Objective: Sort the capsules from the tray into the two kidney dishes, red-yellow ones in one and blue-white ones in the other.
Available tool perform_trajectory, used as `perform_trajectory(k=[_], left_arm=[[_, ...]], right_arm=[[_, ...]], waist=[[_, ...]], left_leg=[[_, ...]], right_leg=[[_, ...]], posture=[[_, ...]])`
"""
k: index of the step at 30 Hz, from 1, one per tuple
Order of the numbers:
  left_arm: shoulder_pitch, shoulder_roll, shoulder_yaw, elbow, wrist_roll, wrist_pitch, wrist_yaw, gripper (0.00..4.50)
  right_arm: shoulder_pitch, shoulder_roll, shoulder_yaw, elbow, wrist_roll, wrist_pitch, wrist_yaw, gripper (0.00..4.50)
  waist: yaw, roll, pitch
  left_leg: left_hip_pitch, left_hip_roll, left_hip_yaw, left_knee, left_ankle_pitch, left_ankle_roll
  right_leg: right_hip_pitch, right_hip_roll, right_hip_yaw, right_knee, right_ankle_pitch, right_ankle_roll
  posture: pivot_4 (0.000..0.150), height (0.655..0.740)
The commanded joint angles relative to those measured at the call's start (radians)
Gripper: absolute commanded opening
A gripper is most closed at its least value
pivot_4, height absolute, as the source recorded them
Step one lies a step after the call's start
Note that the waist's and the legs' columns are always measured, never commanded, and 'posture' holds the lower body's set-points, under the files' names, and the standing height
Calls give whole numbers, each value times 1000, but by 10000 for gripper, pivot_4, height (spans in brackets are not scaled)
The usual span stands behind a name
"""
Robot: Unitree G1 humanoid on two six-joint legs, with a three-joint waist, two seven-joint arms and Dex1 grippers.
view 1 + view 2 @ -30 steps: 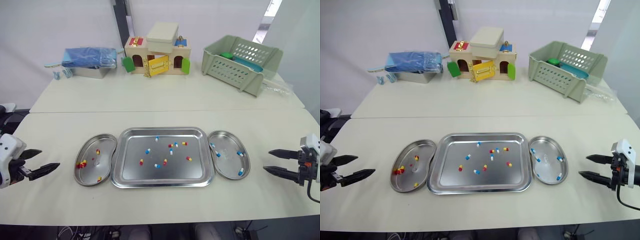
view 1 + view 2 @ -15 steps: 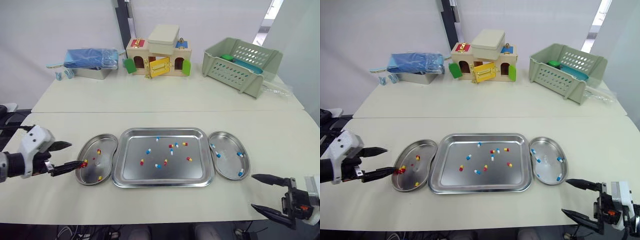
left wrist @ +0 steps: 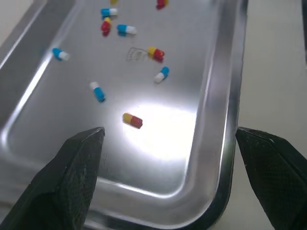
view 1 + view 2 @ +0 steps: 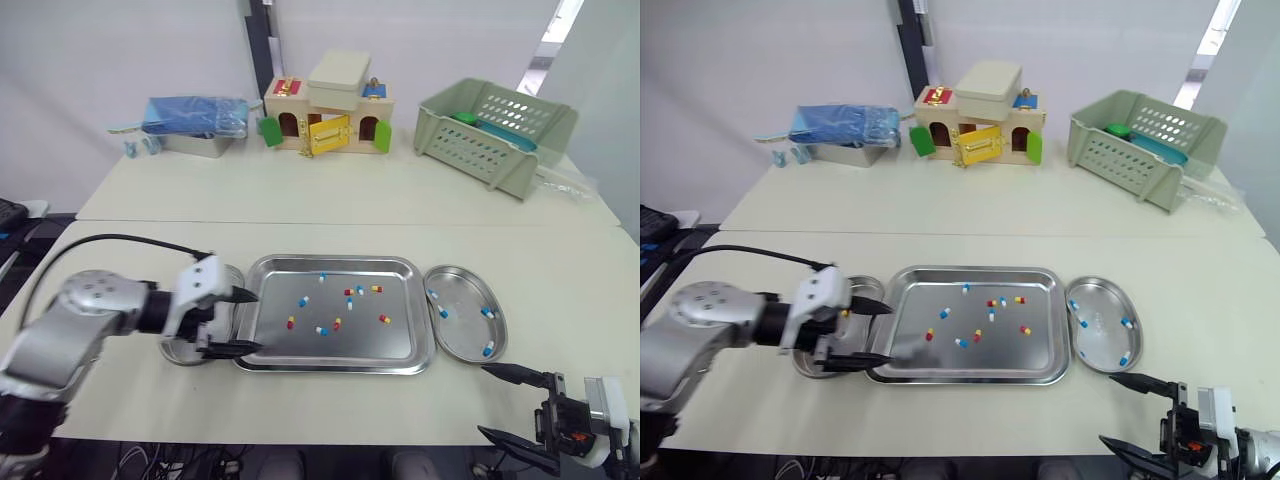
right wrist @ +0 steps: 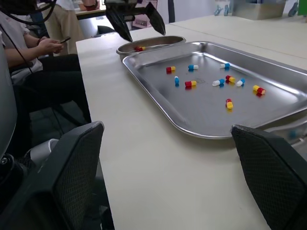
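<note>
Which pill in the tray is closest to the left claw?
The red-yellow capsule leftmost in the tray; others lie farther from the left claw.

My head pair looks forward and down over the table from its near edge. My left wrist camera sits close above the left end of the tray. The right wrist camera, low by the near edge's right end, faces left across that tray.

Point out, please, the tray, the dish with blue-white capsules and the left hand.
tray (image 4: pixel 395 343): left eye view, bare floor near its front right corner.
blue-white dish (image 4: pixel 463 330): left eye view, bare middle of its floor.
left hand (image 4: pixel 256 322): left eye view, midway between its open fingertips.
</note>
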Motion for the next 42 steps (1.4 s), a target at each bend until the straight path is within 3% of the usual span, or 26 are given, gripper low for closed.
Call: perform_trajectory(k=[1,9,16,21,27,30,34,42], left_arm=[[-79,-44,-89,105,86,-81,-38,45000],[-239,-164,-211,333,204,-193,-93,45000],[-252,-189,-224,417,256,-256,-114,45000],[-253,-195,-230,450,274,-279,-122,32947],[-249,-196,-234,478,287,-308,-129,32947],[-249,-200,-234,487,291,-316,-130,27336],[-245,-208,-239,500,302,-330,-129,15635],[-234,-211,-236,505,315,-348,-128,15635]], right_arm=[[22,1,4,-31,0,-29,-18,44753],[51,-3,16,-69,1,-38,-69,44753],[62,-5,17,-81,-2,-44,-95,44753],[64,-4,20,-86,-2,-47,-108,45000],[66,-5,24,-97,-3,-41,-125,45000],[71,-8,26,-103,-3,-40,-133,45000],[67,-11,32,-110,-5,-33,-146,45000],[67,-23,44,-120,-4,-26,-167,45000]], waist=[[0,0,0],[-3,0,0],[-3,0,0],[-3,0,0],[-3,1,-1],[-3,2,-1],[-3,3,-2],[-3,5,-4]], left_leg=[[0,0,0,0,0,0],[0,0,-1,0,0,0],[0,0,-1,0,0,0],[0,0,-1,0,0,0],[1,0,-1,0,0,0],[1,0,-1,0,0,0],[1,0,-1,0,0,0],[2,0,-1,0,0,0]], right_leg=[[0,0,-1,0,0,0],[0,0,-1,-1,0,0],[0,0,-1,-1,0,0],[1,0,-1,-1,0,0],[1,0,-1,-1,0,0],[1,0,-1,-1,0,0],[1,0,-1,-1,0,0],[3,0,-1,-1,0,0]], posture=[[1500,7400],[1500,7400],[1500,7400],[1500,7400],[1500,7400],[1500,7400],[1500,7400],[1500,7400]])
